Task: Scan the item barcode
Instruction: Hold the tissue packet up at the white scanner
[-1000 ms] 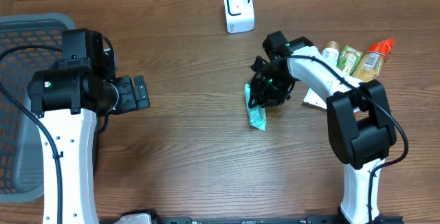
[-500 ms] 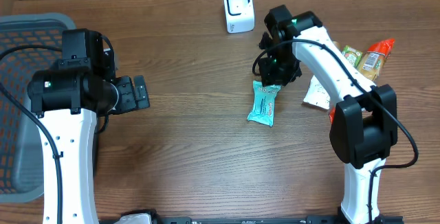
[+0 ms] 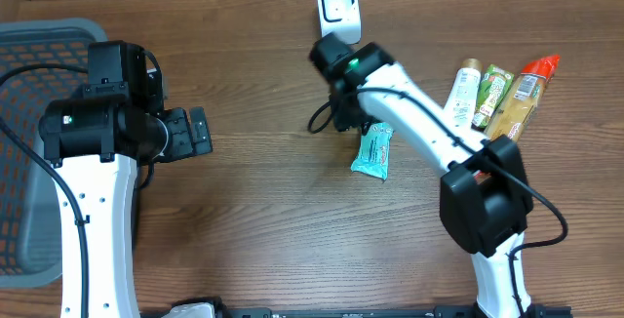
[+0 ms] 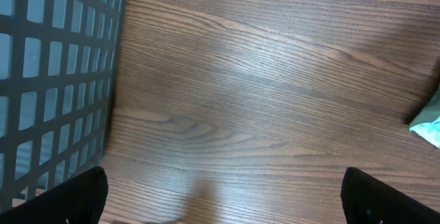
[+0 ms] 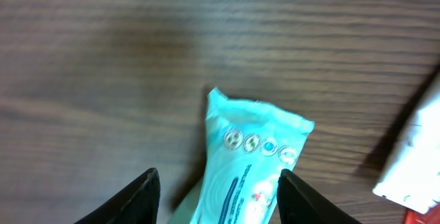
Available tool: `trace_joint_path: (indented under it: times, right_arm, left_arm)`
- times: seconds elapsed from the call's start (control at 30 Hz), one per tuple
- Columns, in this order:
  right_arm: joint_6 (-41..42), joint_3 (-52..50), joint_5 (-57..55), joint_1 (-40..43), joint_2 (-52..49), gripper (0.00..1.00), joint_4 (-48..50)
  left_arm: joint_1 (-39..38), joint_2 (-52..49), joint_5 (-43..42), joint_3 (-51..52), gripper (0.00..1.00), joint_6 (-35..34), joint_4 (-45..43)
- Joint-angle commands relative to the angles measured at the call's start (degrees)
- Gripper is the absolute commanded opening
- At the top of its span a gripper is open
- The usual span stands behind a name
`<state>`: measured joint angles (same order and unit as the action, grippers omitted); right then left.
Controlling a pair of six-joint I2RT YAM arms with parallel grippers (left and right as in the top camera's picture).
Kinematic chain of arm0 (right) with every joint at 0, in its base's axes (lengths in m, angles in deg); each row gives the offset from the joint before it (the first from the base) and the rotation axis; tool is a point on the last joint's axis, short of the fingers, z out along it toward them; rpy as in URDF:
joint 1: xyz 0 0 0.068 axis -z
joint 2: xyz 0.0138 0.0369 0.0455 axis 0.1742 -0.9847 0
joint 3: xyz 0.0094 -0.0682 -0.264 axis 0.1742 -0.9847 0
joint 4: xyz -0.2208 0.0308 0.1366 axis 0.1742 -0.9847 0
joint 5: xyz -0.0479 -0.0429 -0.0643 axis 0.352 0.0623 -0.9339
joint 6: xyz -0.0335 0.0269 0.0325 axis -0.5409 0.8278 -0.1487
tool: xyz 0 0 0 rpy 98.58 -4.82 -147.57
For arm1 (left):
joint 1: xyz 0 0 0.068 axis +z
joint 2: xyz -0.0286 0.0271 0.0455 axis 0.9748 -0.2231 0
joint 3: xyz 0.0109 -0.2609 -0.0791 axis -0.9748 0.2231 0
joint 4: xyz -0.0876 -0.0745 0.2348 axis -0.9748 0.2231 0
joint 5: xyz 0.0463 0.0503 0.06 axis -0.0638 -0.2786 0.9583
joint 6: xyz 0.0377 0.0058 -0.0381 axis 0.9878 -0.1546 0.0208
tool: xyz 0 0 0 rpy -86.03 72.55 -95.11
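Note:
The item is a teal packet [image 3: 372, 151] lying flat on the wooden table, below the white scanner [image 3: 337, 11] that stands at the back edge. My right gripper [image 3: 349, 113] hovers at the packet's upper left end. In the right wrist view the packet [image 5: 251, 162] lies between the two spread black fingers [image 5: 141, 200], with a clear gap beside the left one; the right gripper [image 5: 216, 183] is open. My left gripper [image 3: 195, 133] is wide open over bare wood, far left of the packet. In the left wrist view the left gripper [image 4: 223, 183] holds nothing, and a teal corner of the packet [image 4: 430, 124] shows at the right edge.
A grey mesh basket [image 3: 39, 55] stands at the left table edge, close beside the left arm. At the right lie a white tube [image 3: 466, 89], a green packet [image 3: 495, 89] and a clear bag with orange-red ends [image 3: 526, 84]. The white tube [image 5: 416, 162] shows at the right wrist view's edge.
The right arm swung left and back toward the scanner. The packet went from under the gripper to lying flat on the table, and the right jaws widened. The left arm stayed still.

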<state>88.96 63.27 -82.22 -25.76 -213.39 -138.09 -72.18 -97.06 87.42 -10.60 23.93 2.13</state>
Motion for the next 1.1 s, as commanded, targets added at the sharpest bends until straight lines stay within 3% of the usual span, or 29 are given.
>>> trace_joint_path:
  times: [0.0,0.27,0.7,0.87,1.07]
  right_arm:
    - [7.4,-0.9,-11.0,0.2,-2.6,0.54,1.4]
    - [6.7,-0.9,-10.6,-0.2,-8.4,0.51,0.3]
    - [3.3,-0.7,-9.5,-2.2,-8.5,0.48,-1.2]
    - [6.7,4.0,-8.6,-2.8,-8.4,0.49,-8.0]
    - [14.7,16.2,-8.6,-2.7,-7.1,0.56,-20.0]
  left_arm:
    - [0.3,-0.1,0.3,-0.7,0.99,1.3,0.1]
    - [0.3,-0.1,0.3,-0.7,1.00,1.3,0.1]
    - [0.3,-0.1,0.3,-0.7,0.99,1.3,0.1]
    - [0.3,-0.1,0.3,-0.7,1.00,1.3,0.1]
    - [0.3,-0.1,0.3,-0.7,1.00,1.3,0.1]
